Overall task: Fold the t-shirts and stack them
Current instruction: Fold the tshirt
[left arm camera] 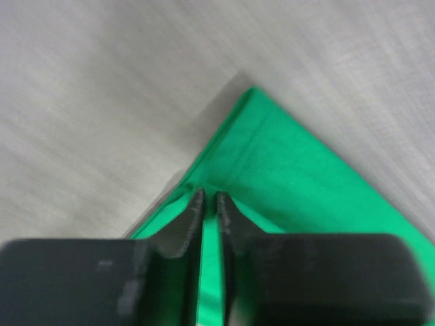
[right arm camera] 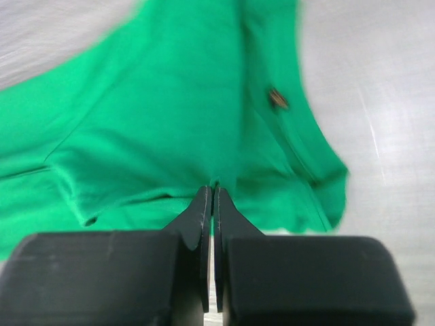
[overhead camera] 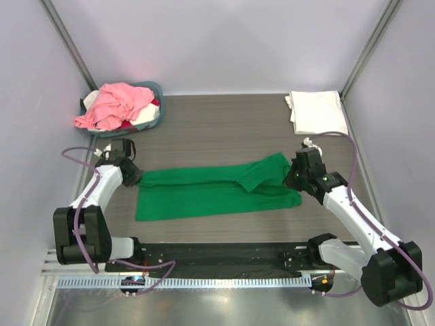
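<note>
A bright green t-shirt lies folded into a long band across the middle of the table. My left gripper is at its left end. In the left wrist view its jaws stand a thin slit apart, pinching the cloth's edge near a corner. My right gripper is at the right end, shut on a pucker of green cloth by the sleeve. A folded white t-shirt lies at the back right. A pink t-shirt is heaped in the basket, with a bit of red beside it.
The round blue-grey basket stands at the back left corner. Grey walls and metal posts close in the table on three sides. A black rail runs along the near edge between the arm bases.
</note>
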Tool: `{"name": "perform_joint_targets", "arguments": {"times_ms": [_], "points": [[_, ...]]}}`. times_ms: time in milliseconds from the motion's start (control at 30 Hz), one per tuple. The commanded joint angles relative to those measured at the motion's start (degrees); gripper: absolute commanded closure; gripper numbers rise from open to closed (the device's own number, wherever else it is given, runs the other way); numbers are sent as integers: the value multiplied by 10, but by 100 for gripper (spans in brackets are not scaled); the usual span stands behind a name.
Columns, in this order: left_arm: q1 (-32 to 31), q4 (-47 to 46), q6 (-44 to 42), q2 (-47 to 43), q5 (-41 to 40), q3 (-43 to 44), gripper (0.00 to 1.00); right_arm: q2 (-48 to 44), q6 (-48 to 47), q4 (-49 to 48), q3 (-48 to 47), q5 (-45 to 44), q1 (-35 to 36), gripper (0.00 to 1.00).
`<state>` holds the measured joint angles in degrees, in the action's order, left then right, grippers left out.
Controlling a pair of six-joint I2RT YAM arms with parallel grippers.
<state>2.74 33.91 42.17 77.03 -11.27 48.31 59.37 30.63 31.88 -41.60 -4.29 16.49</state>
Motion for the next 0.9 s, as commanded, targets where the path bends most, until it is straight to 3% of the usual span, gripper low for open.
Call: {"name": "perform_joint_targets", "arguments": {"times_ms": [0,33,67,100,133,200,267,433,600,733,867], "points": [[1,8,44,-49,-35,-35,84,-51,99,3,50,-58,-2,87],[2,7,47,-55,-38,-48,72,-61,120,3,68,-56,-1,75],[7,9,49,-61,-43,-50,54,-62,125,3,74,-45,-1,57],[8,12,51,-63,-45,-52,43,-61,131,3,79,-42,-1,30],[10,12,51,-65,-49,-50,28,-58,135,3,83,-41,-1,23],[11,15,50,-72,-54,-41,20,-45,132,6,80,-38,-1,21],[10,22,47,-76,-58,-24,20,-42,123,9,67,-38,-2,21],[3,27,23,-81,-43,9,27,-27,104,-14,29,-3,0,23],[-56,26,-3,-56,-35,35,29,35,109,-66,4,62,6,24],[-125,39,-3,11,-38,51,31,127,129,-119,-1,111,9,24],[-152,39,-5,75,-15,63,34,195,130,-133,-5,112,8,24]]}}
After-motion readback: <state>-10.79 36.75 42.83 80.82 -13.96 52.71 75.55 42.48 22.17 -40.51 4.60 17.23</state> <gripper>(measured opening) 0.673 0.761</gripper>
